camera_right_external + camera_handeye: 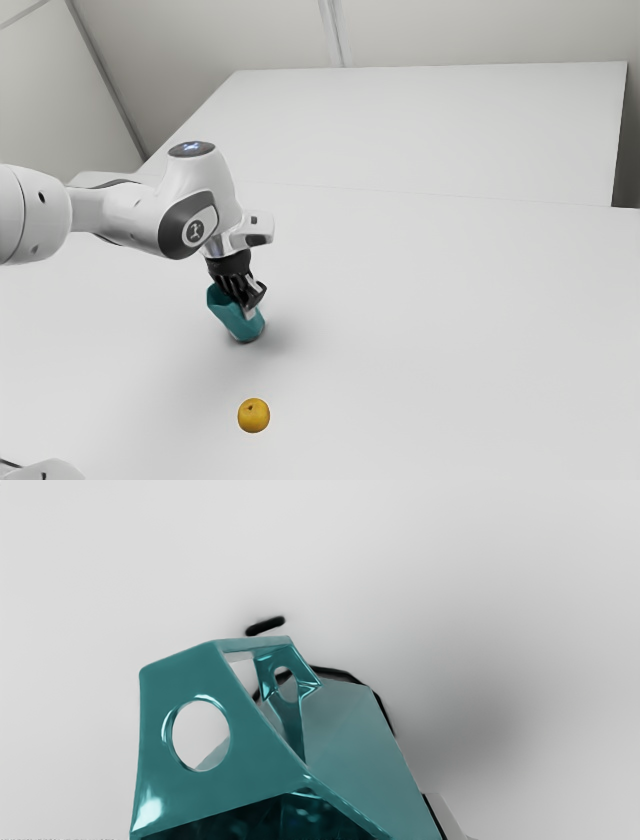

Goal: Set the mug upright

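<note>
In the exterior view the black gripper (251, 300) reaches down onto the teal mug (236, 320), overlapping its upper side. The mug is tilted, its mouth toward the exterior view's upper left and its lower end near the table. Part of it is hidden behind the gripper. Seen from the wrist, the faceted teal mug (260, 740) is close to the hand, with a round hole in one face and a smaller hole farther in. A grey-and-black piece of the gripper (442, 812) shows beside the mug's outer wall. How the gripper meets the mug is partly hidden.
An orange fruit (254, 415) lies on the white table (430, 330), a short way from the mug, toward the exterior view's bottom edge. A pale raised surface (430, 125) stands at the back. Part of a white robot body (48, 471) shows at the lower left corner.
</note>
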Controlling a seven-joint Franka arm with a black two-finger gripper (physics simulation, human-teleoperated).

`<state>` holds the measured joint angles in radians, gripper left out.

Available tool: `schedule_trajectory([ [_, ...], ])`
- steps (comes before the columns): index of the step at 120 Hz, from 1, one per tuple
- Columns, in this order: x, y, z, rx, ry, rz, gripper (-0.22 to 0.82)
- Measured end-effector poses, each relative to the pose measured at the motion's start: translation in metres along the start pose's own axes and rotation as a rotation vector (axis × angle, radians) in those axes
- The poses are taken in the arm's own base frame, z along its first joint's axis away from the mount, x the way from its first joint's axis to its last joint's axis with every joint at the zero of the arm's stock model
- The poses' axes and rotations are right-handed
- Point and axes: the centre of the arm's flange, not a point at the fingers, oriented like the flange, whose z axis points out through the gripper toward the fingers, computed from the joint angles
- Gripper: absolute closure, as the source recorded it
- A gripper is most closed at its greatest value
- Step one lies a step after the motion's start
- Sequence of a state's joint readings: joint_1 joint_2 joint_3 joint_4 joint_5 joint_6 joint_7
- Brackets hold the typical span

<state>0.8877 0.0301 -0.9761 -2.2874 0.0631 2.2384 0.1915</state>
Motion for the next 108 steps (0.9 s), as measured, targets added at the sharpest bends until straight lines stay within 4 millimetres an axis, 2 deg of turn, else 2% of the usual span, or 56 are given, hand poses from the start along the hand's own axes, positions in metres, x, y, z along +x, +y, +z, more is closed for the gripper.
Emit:
schedule_trajectory([
  [33, 0.001, 0.004, -0.011, 0.034, 0.013, -0.024, 0.54],
  [46, 0.002, 0.005, -0.028, 0.074, 0.036, -0.037, 0.47],
  [68, 0.010, 0.023, -0.069, 0.128, 0.060, -0.034, 0.39],
  [75, 0.012, 0.024, -0.084, 0.136, 0.066, -0.042, 0.36],
  [83, 0.016, 0.025, -0.102, 0.125, 0.075, -0.059, 0.27],
  [96, 0.030, 0.029, -0.154, 0.102, 0.117, -0.074, 0.16],
  [108, 0.036, 0.029, -0.210, 0.099, 0.167, -0.091, 0.10],
])
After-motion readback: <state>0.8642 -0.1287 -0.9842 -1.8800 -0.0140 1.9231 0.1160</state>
